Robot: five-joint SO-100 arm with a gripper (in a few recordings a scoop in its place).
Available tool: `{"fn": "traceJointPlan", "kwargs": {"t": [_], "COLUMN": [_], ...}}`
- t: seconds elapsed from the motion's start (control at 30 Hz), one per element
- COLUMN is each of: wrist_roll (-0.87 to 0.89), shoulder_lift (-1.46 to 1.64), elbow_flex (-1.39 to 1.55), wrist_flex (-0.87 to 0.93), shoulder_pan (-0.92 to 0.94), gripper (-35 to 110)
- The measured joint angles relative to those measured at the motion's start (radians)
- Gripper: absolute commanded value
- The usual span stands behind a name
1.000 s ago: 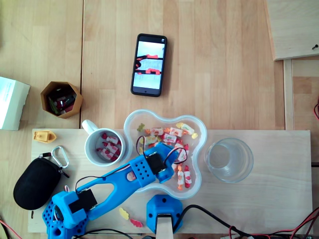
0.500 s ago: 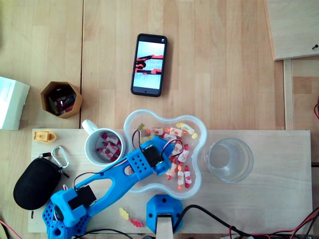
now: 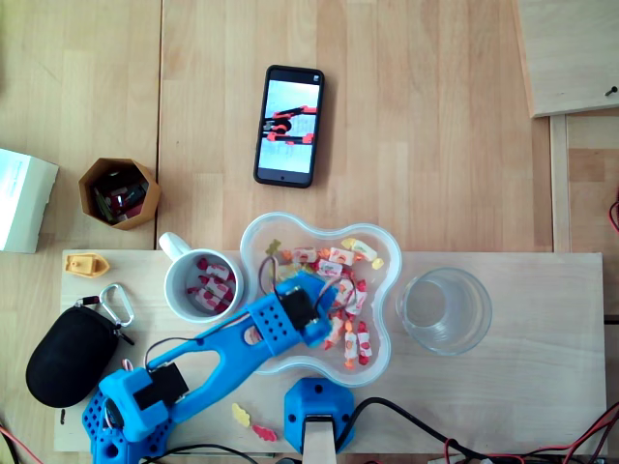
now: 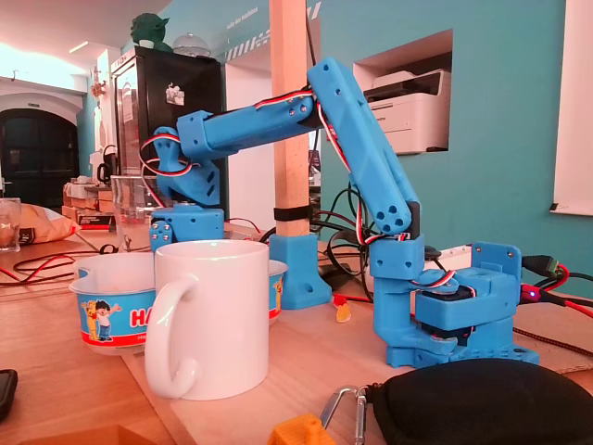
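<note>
Your gripper (image 3: 327, 314) down among candies (image 3: 340, 259) in bowl (image 3: 246, 253), jaw spacing cannot be told, mug (image 3: 170, 290) just beside left rim, glass (image 3: 486, 311) near right rim, fixed view adds print on bowl (image 4: 111, 311).

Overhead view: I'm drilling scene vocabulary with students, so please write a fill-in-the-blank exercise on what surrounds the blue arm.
1. The gripper hangs over the clear ____ of wrapped candies.
2. To the right of that stands an empty ____.
3. To its left, the white ____ also holds candies.
4. A carabiner lies by the ____ pouch.

Missing words: bowl; glass; mug; black.
</note>
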Motion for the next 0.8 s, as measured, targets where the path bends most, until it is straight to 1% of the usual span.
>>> {"fn": "traceJointPlan", "kwargs": {"t": [0.8], "wrist_roll": [0.011], "shoulder_lift": [-0.012], "elbow_flex": [-0.006], "wrist_flex": [-0.002], "shoulder_pan": [0.015], "gripper": [17]}}
